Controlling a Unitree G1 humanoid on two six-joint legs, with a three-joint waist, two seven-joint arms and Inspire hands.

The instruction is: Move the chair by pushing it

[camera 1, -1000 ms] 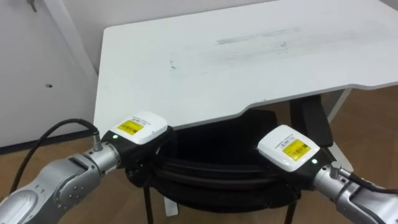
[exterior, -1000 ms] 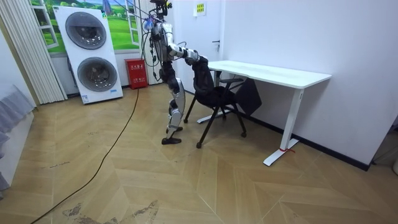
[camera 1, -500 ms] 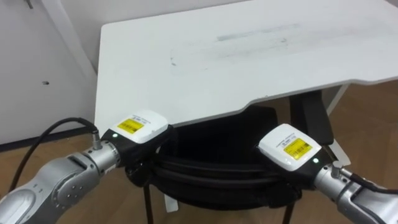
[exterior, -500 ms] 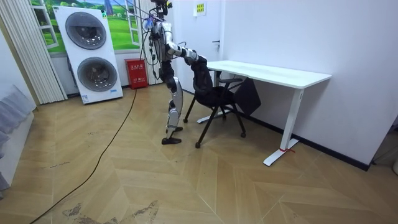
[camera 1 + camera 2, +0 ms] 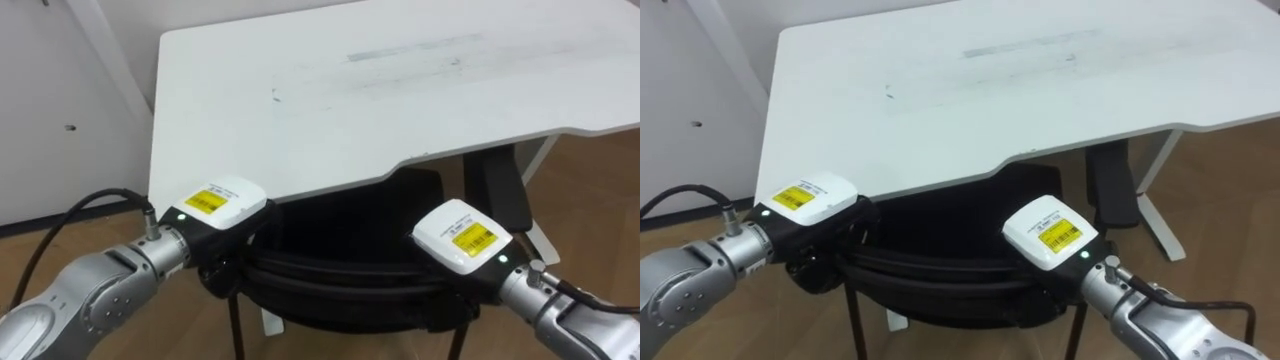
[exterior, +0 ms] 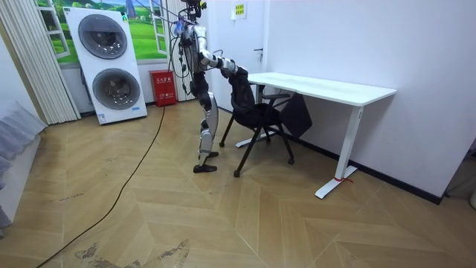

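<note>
Left hand (image 5: pixel 806 208), right hand (image 5: pixel 1046 234) on chair (image 5: pixel 940 262)

The chair (image 6: pixel 256 119) is black, with a dark back and seat on thin, splayed legs, and it stands upright. It sits at the end of the white desk (image 6: pixel 320 85) on the room view's left, facing it, the seat partly under the tabletop's edge and the curved top of its back just clear on the robot's side
</note>
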